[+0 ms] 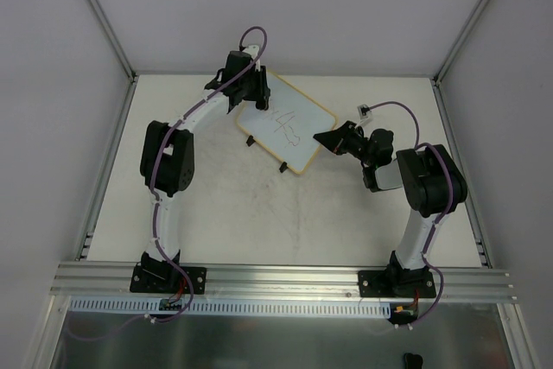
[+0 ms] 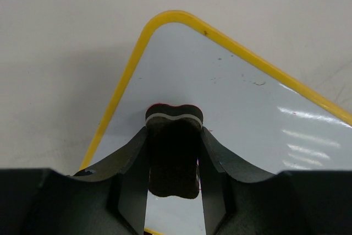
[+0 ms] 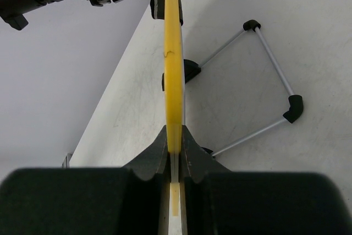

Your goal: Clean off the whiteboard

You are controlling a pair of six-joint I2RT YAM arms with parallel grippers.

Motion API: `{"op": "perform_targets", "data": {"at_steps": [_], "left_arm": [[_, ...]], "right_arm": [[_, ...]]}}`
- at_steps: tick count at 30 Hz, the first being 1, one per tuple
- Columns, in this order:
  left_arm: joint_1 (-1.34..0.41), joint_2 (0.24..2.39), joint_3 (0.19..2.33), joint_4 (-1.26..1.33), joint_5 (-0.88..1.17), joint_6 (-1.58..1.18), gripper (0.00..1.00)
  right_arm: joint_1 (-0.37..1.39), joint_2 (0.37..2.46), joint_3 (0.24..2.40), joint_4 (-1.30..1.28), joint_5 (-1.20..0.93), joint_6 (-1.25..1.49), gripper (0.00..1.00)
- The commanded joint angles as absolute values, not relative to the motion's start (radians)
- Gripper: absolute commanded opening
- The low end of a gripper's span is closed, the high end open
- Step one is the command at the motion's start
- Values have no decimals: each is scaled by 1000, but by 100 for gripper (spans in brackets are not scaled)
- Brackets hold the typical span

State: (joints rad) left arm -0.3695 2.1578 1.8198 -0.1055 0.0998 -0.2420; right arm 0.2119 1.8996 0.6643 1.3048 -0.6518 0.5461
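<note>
The whiteboard [image 1: 289, 131] stands skewed at the middle of the far half of the bench [image 1: 259, 213], one corner pointing far-left and its two black feet [image 1: 251, 141] on the near-left edge. Thin dark scribbles [image 1: 285, 125] mark the middle of its white face. The frame looks yellow in both wrist views.

The left pincer [image 1: 249, 91] sits over the board's far-left corner, clenched on a small black eraser block [image 2: 173, 155]. In the left wrist view the block is squeezed between the two fingers [image 2: 135, 160], its far end on the white surface just inside the rounded corner.

The right pincer [image 1: 328, 139] is at the board's right edge and is clamped on it. In the right wrist view the frame runs edge-on straight up from between the closed fingers [image 3: 154, 155]. To the right of that edge, a thin wire stand [image 3: 272, 64] with black caps rests on the bench.
</note>
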Motion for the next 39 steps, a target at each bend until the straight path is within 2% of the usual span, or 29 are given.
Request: {"op": "perform_targets", "data": {"at_steps": [1, 16, 26, 39], "left_arm": [[-345, 2132, 1801, -77, 67, -222, 0], [-351, 2164, 1772, -68, 225, -302, 0], [-474, 2155, 1761, -48, 196, -258, 0], [-618, 2092, 1612, -5, 175, -241, 0]], "right_arm": [[229, 1893, 678, 1532, -680, 531, 0], [230, 1894, 681, 1532, -683, 526, 0], [235, 1890, 678, 1532, -687, 526, 0], [238, 1919, 716, 1532, -695, 534, 0]]}}
